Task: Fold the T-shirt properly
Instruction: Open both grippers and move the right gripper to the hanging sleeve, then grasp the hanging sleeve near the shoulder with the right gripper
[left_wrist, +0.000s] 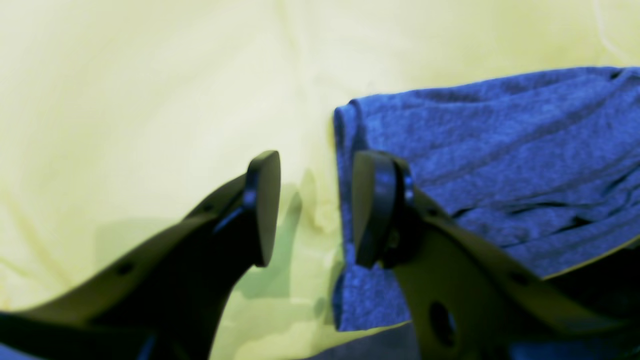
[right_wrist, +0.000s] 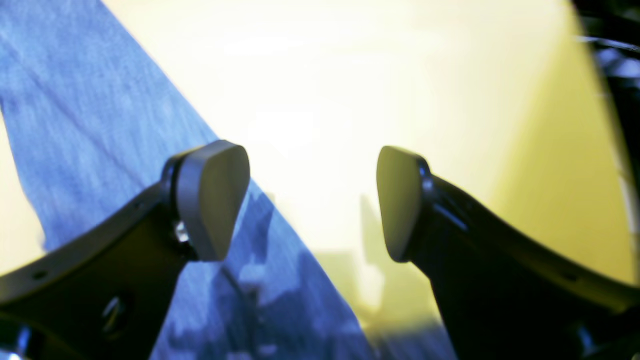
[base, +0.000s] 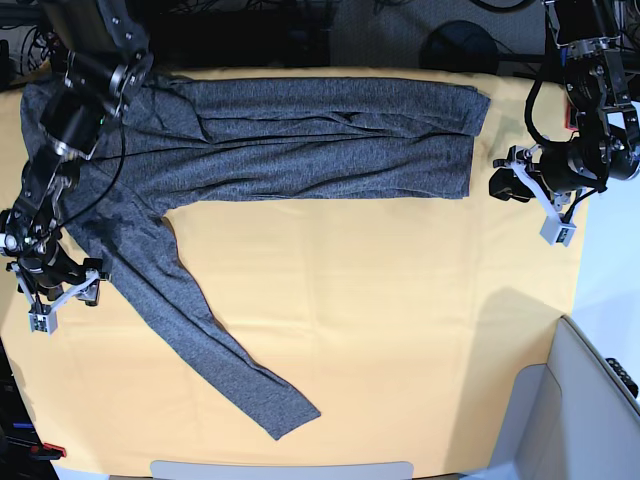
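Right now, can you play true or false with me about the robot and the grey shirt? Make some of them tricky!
1. Both grippers are open. True: the left gripper and the right gripper each show a clear gap between their fingers.
2. The T-shirt is hanging in the air. False: it lies flat on the yellow table.
3. One long sleeve sticks out slantwise across the table. True.
4. The right gripper is pinching the sleeve. False: its jaws are apart and hold nothing.
5. The shirt has a big picture on it. False: it is plain grey.
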